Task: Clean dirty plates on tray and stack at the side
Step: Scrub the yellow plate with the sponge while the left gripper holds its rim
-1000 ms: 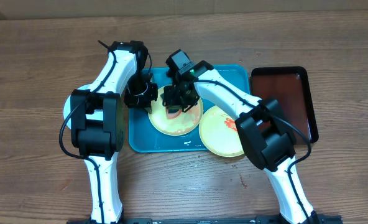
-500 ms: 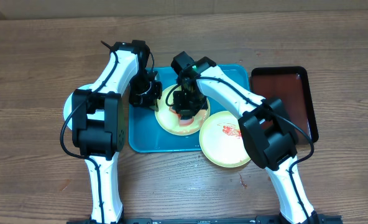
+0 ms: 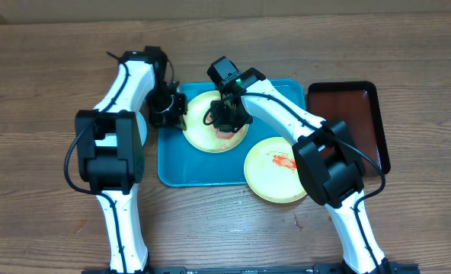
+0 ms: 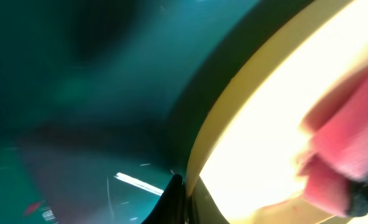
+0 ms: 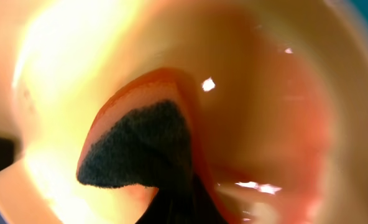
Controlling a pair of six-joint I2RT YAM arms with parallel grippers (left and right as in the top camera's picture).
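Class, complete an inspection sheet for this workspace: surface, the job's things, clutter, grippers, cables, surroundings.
Surface: wooden table.
Job's things: blue tray; yellow plate lying on it; smeared plate, marked red, overlapping the tray's front right corner.
Clutter: brown tray on the table, right of the blue tray.
Grippers: left gripper shut on the yellow plate's left rim; right gripper shut on a sponge, pressed onto that plate.
Cables: black cables looped along both arms.
Surroundings: pale strip beyond the table's far edge; nothing else seen.

Plates in plain sight: two, a yellow-green plate (image 3: 199, 135) and a sauce-smeared plate (image 3: 265, 179). Trays: two (turquoise tray (image 3: 187, 171), brown-red tray (image 3: 355, 114)). One sponge (image 4: 349, 149).
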